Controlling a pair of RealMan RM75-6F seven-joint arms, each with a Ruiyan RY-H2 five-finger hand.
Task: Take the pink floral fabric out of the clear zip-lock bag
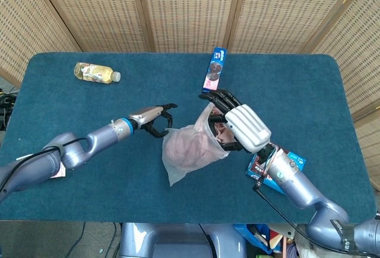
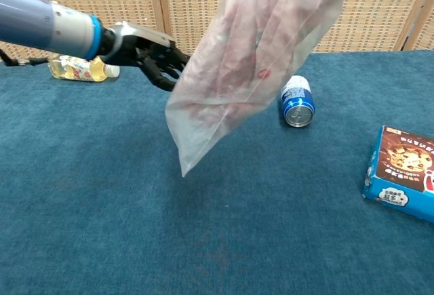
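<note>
The clear zip-lock bag (image 1: 178, 157) (image 2: 203, 115) hangs tilted above the blue table, its lower corner swung to the left. The pink floral fabric (image 1: 193, 144) (image 2: 237, 71) is bunched inside it. My right hand (image 1: 240, 124) grips the fabric in the bag's mouth from the right and is above the frame in the chest view. My left hand (image 1: 155, 118) (image 2: 146, 47) is at the bag's left edge. Its fingertips (image 2: 166, 76) pinch that edge, which is drawn toward them.
A blue can (image 1: 214, 68) (image 2: 296, 102) lies behind the bag. At the far left of the table lies a yellow drink bottle (image 1: 95, 72) (image 2: 78, 69). A blue snack box (image 1: 294, 162) (image 2: 403, 173) sits at the right under my right forearm.
</note>
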